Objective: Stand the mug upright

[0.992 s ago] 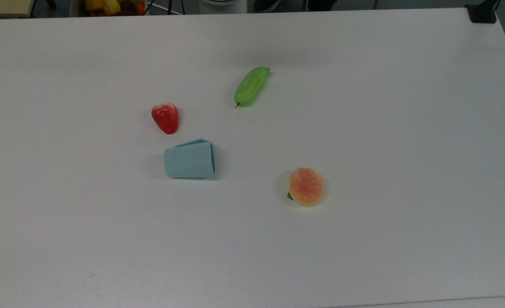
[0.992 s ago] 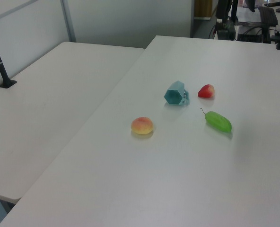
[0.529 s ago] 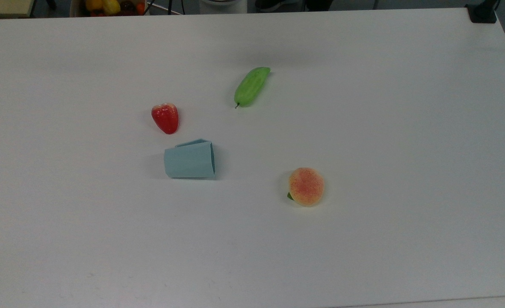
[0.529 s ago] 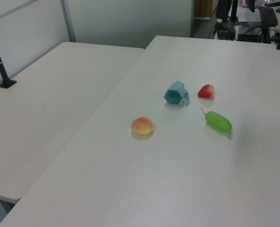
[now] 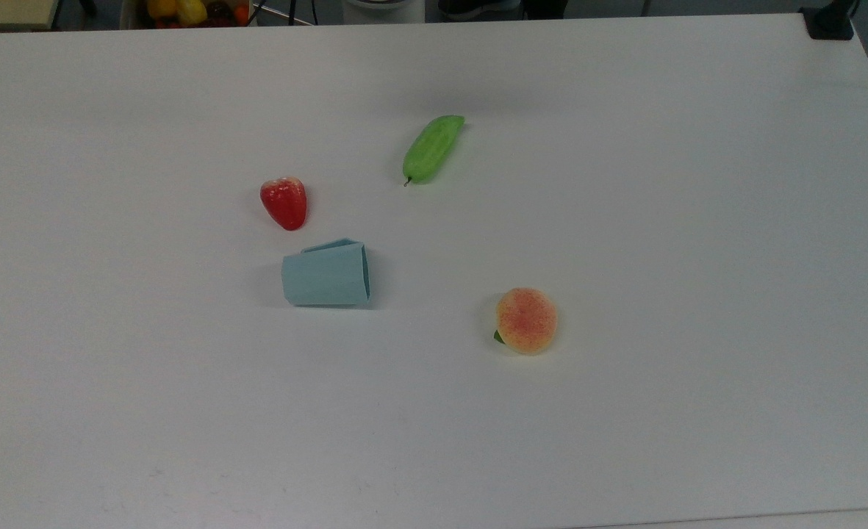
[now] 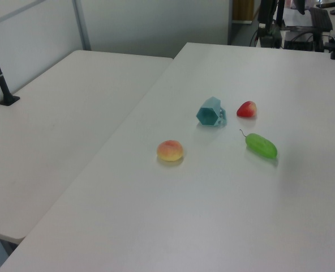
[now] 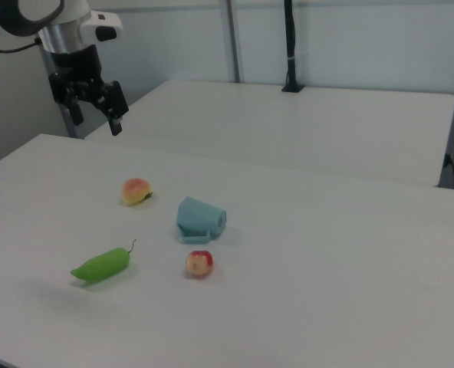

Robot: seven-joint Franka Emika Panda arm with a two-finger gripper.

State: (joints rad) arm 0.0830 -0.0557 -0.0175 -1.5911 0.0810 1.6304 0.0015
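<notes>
The right view shows the claw (image 7: 95, 113) high above the surface's (image 7: 327, 291) far left corner, its fingers spread with nothing between them, well apart from everything. The mug (image 5: 326, 275) lies on its side near the middle of the surface, its hexagonal mouth facing the top view's right; the left view looks into that mouth. A toy strawberry (image 5: 284, 203) lies just beside it, a green cucumber (image 5: 432, 148) and a peach (image 5: 526, 320) farther off.

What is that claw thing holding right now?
Nothing. The gripper hangs open, high above the table, and the mug lies on its side, untouched.
</notes>
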